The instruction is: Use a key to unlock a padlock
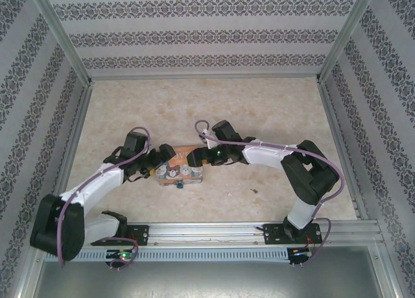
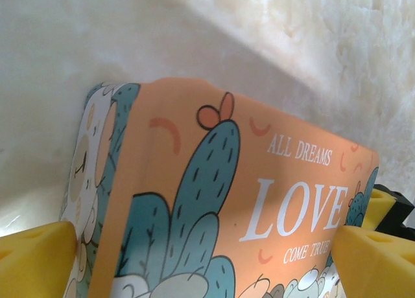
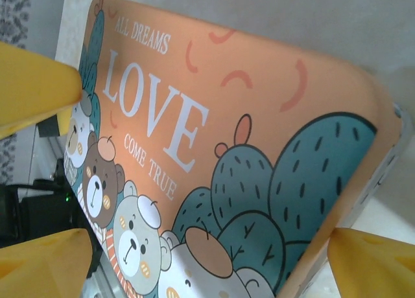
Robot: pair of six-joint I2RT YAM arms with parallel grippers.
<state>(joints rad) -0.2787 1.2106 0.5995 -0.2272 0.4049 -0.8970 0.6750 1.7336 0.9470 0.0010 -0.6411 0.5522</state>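
Orange tin (image 2: 285,181) (bear-print) straddled by left gripper (image 2: 204,246).

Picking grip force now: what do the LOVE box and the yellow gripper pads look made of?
LOVE box: probably printed tin, satin finish; rounded edges and soft sheen suggest it, card possible. Yellow pads: matte foam or soft rubber, judging by the dull, dimpled surface.

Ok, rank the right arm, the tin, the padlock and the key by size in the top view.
1. right arm
2. tin
3. padlock
4. key
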